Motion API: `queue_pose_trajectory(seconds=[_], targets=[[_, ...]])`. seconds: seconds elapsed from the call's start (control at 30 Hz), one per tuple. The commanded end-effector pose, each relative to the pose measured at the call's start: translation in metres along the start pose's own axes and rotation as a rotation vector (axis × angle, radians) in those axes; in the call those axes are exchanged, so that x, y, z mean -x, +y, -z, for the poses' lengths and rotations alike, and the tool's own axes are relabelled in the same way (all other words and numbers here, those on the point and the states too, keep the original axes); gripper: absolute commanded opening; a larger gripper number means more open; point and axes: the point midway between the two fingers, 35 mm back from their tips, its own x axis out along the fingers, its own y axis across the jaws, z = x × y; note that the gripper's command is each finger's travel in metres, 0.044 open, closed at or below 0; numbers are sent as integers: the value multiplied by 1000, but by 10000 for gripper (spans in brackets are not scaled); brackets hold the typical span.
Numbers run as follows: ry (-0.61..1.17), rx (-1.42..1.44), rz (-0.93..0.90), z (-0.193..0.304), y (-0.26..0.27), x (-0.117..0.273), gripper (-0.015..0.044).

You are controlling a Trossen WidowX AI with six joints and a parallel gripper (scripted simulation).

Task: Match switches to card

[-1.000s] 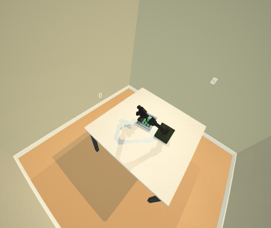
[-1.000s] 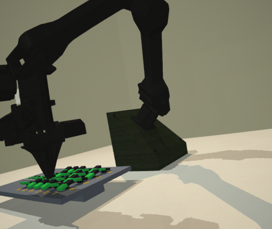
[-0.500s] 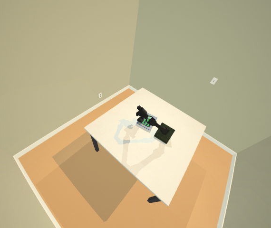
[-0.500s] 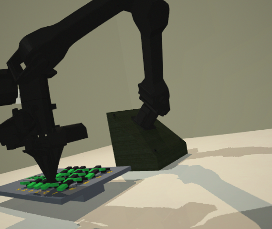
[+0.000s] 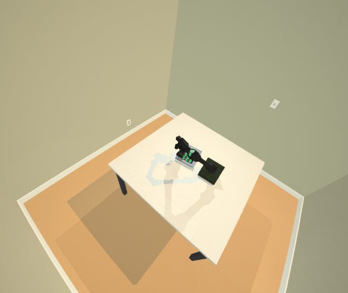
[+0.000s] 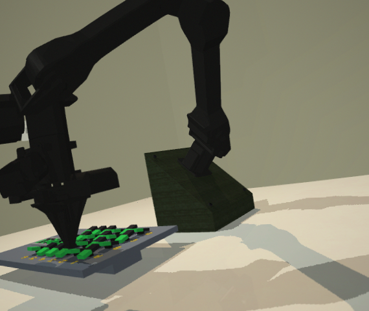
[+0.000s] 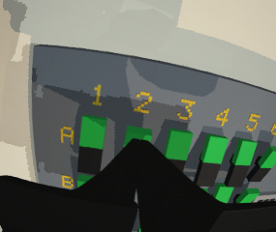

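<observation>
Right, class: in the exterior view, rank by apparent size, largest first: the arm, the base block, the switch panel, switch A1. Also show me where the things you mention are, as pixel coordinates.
1. Arm (image 5: pixel 196 155) (image 6: pixel 111 36)
2. Base block (image 5: pixel 206 174) (image 6: pixel 178 197) and switch panel (image 5: pixel 184 163) (image 6: pixel 84 270): too alike to rank
3. Switch A1 (image 6: pixel 84 254) (image 7: pixel 93 132)

Plain room, bare walls (image 5: pixel 104 63), wall outlet (image 5: pixel 129 122)

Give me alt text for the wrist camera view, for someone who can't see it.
The closed black gripper points its fingertips at the switch under number 2 in row A of a grey switch panel, partly covering it. Row A's six green-and-dark switches run under yellow numbers 1 to 6; below, row B is mostly hidden by the gripper.
</observation>
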Motion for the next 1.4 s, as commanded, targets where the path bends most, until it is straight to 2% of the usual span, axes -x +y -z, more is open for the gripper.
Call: queue_pose_trajectory(seconds=[0.0,1.37], targets=[[0,-4,-4,0,1,-1,0],[0,-4,-4,0,1,-6,0]])
